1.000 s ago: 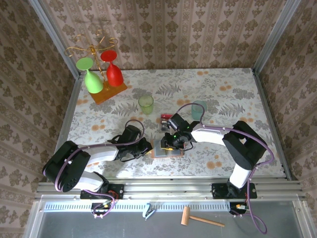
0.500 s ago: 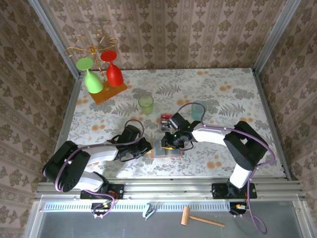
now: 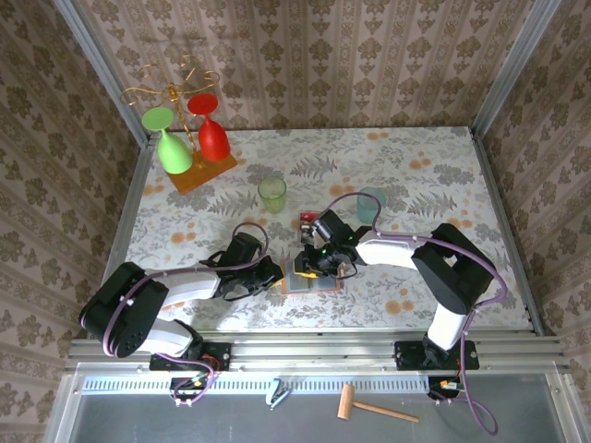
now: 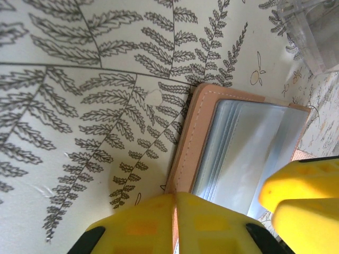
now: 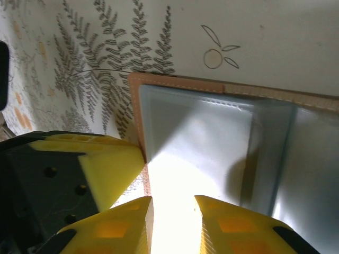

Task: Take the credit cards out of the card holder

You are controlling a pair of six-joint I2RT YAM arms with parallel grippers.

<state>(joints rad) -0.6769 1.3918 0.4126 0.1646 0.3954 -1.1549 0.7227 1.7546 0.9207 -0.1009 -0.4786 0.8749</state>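
**The holder may come away with the card**

On the fern-printed surface [image 3: 434, 166] both arms meet at lower centre of the top view, over the card holder [image 3: 323, 284]. It lies open, grey-blue pockets up, with its salmon rim showing.

In the left wrist view the left fingers [image 4: 175, 222] sit at the bottom edge, drawn close together. The holder's near edge runs in between them, so we judge that they pinch it.

In the right wrist view the right fingers [image 5: 233, 227] stand a little apart at the bottom of the frame, above a pocket. Hard glare fills the gap, so we cannot tell whether a card sits there. A clear plastic box with something red in it stands on the surface just above the holder in the top view.

We see three risks:
- If the left pinch is shallow, a pull on a tight card could drag or lift the whole holder.
- The two arms' fingers work just beside each other at one corner, so a small sideways slip could knock them together.
- The right fingers could close on the pocket's lip rather than the card, or a thin card could slide out of them.
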